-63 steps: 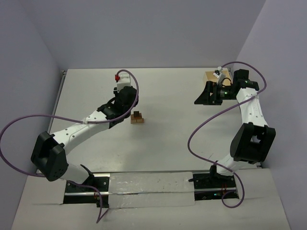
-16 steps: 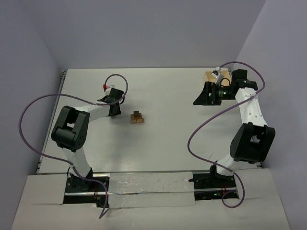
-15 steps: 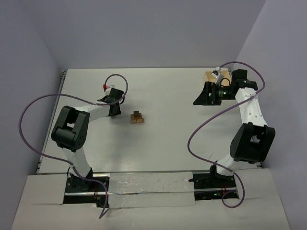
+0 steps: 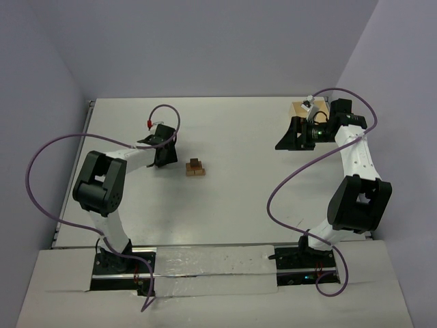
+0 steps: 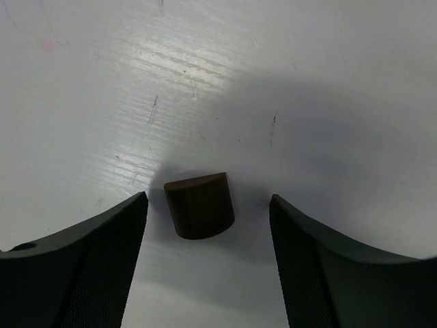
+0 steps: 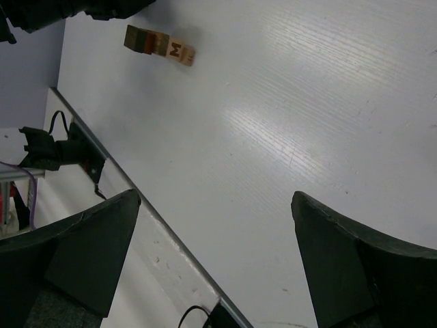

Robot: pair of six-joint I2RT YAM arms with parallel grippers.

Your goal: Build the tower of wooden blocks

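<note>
The wood block tower (image 4: 196, 167) is a small stack on a light tan base with dark brown pieces on top, standing mid-table; the right wrist view shows the tower (image 6: 158, 44) far off. A dark brown half-round block (image 5: 199, 205) lies on the table between my left gripper's fingers, touching neither. My left gripper (image 5: 207, 205) is open, and from above the left gripper (image 4: 164, 159) points down just left of the tower. My right gripper (image 4: 282, 144) hangs open over bare table at the back right, and the right gripper (image 6: 215, 198) holds nothing.
A pale wooden box (image 4: 300, 109) sits at the back right corner, behind the right wrist. The table's metal edge (image 6: 102, 160) and cables show in the right wrist view. Purple cables loop off both arms.
The left arm had already come down just left of the tower. In the last half second its jaws have parted. The right arm has not moved.
</note>
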